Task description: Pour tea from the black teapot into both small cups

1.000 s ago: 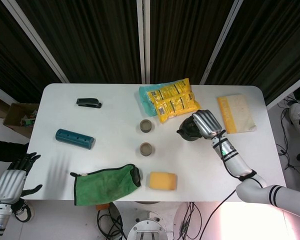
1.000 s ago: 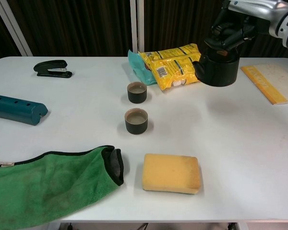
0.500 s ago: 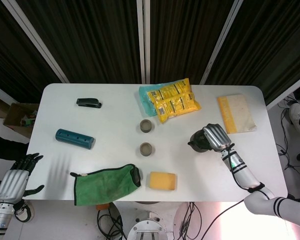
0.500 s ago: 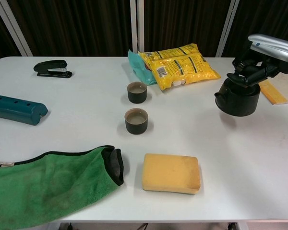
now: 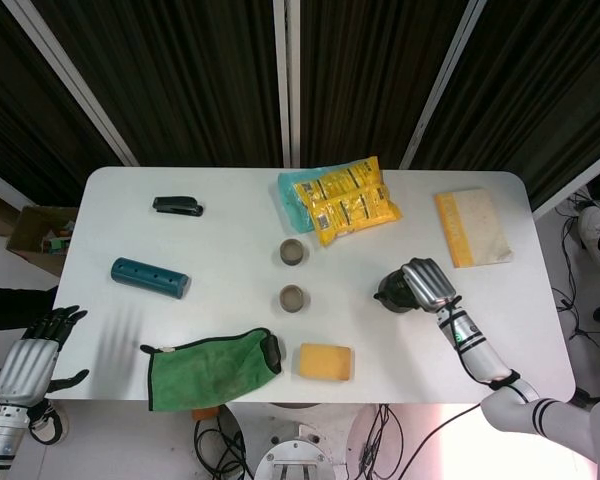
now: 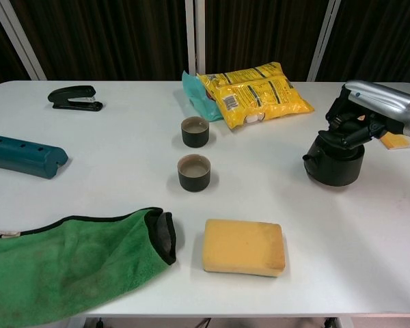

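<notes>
Nearest, yellow sponge (image 6: 244,247), just in front of the cups. Then near cup (image 6: 194,172) and far cup (image 6: 195,132), well left of the black teapot (image 6: 336,162). Teapot being lowered onto the table (image 6: 123,171), right hand (image 6: 363,116) clamped on its top. Left hand (image 5: 35,352) off the table, fingers spread, empty. Pouring apparently finished; next, probably letting go and lifting clear without tipping.
</notes>
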Action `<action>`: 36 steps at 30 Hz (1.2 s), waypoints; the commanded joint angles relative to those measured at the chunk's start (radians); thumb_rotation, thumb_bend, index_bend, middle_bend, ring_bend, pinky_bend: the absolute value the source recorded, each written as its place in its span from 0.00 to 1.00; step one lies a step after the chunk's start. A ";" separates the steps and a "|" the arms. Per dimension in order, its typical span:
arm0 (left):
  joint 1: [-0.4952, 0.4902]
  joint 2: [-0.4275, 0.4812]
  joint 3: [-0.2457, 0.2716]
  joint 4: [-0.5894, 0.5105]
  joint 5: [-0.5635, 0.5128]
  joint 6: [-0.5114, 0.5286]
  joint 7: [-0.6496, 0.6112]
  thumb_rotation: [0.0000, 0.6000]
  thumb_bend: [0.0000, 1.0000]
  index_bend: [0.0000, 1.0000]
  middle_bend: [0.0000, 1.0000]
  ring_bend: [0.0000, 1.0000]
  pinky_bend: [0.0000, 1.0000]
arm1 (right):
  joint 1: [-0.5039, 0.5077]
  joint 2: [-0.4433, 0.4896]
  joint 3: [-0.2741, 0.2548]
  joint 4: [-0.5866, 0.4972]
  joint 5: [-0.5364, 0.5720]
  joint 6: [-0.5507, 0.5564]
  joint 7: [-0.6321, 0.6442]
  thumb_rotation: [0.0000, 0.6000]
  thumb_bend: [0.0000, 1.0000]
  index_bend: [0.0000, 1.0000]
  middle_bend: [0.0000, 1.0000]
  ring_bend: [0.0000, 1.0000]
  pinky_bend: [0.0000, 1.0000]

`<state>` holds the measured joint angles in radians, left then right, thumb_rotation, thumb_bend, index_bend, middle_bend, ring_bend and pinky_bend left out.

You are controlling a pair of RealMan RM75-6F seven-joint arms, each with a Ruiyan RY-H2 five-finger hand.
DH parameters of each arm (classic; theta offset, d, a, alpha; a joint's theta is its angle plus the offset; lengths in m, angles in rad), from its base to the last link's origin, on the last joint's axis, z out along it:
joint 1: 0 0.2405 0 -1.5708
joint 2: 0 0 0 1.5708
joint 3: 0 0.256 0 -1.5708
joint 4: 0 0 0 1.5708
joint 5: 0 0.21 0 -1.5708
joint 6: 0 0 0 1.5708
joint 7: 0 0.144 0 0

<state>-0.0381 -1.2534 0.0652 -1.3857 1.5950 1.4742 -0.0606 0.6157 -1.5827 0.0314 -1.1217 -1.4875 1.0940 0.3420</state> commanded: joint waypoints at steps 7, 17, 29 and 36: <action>-0.001 0.001 0.000 -0.001 -0.002 -0.002 0.001 1.00 0.07 0.16 0.12 0.12 0.22 | -0.005 -0.042 0.002 0.057 -0.021 0.005 0.021 1.00 0.43 1.00 1.00 1.00 0.57; 0.001 0.003 0.001 0.000 -0.001 0.002 -0.001 1.00 0.07 0.16 0.12 0.12 0.22 | -0.011 -0.066 0.006 0.087 -0.027 0.004 0.036 1.00 0.37 1.00 1.00 1.00 0.55; -0.002 -0.003 0.002 0.008 0.003 0.002 -0.009 1.00 0.07 0.17 0.12 0.12 0.22 | -0.018 -0.073 0.007 0.098 -0.038 0.014 0.026 1.00 0.28 1.00 1.00 0.97 0.50; -0.003 -0.002 0.002 0.008 0.001 0.000 -0.007 1.00 0.07 0.17 0.12 0.12 0.22 | -0.027 -0.091 0.009 0.120 -0.036 0.018 0.036 1.00 0.18 1.00 1.00 0.97 0.50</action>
<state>-0.0406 -1.2559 0.0673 -1.3777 1.5963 1.4738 -0.0677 0.5898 -1.6714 0.0401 -1.0034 -1.5235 1.1111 0.3766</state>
